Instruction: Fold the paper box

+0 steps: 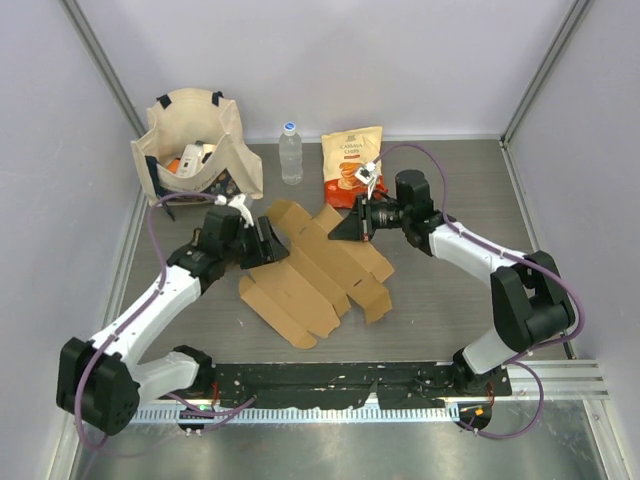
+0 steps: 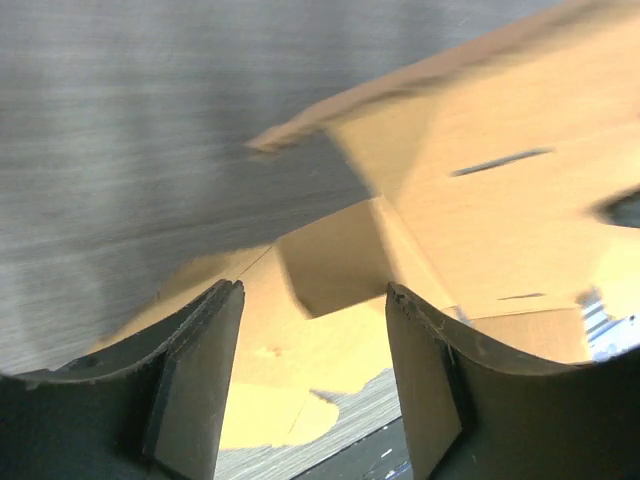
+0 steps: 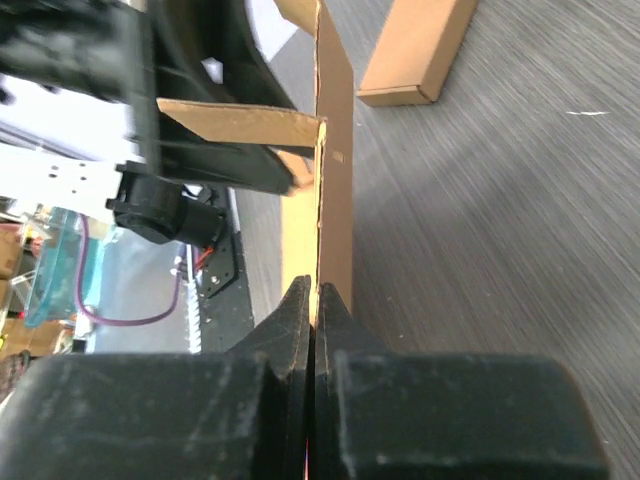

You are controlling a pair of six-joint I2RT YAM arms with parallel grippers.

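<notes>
Box: a partly folded cardboard box is held up off the tabletop by the right claw, between the two claws, most of it on their near side.
Right claw: pressed together, pinching the edge of one flap.
Left claw: spread, holding nothing; a box panel lies just ahead of its fingers.
Coming move: probably the left claw goes forward, being nearer to this panel.
</notes>
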